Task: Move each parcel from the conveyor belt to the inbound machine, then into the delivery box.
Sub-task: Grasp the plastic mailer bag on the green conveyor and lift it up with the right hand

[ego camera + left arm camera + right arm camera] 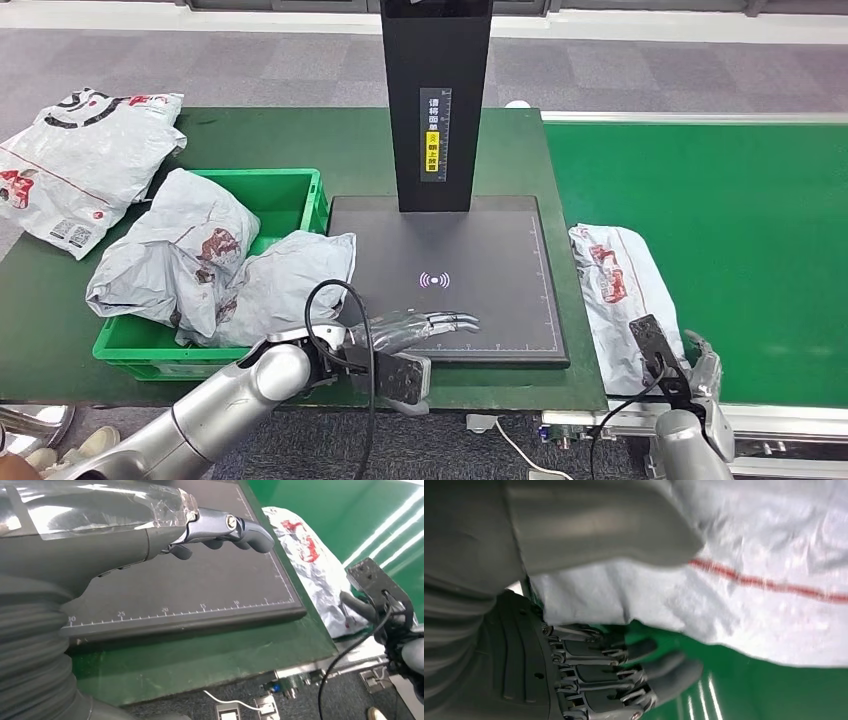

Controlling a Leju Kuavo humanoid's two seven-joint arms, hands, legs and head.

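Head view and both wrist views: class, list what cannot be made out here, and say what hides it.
- Right robot hand: grasp on the belt parcel unclear; head view hides fingers behind the wrist camera.
- Green bin: interior covered by parcels.
- Black post label: print too small.
- Left robot hand: palm underside hidden.

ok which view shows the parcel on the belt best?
Head view: the whole parcel lies at the belt's edge beside the scanner plate. Left wrist view shows most of it; right wrist view, a close patch by the right hand.
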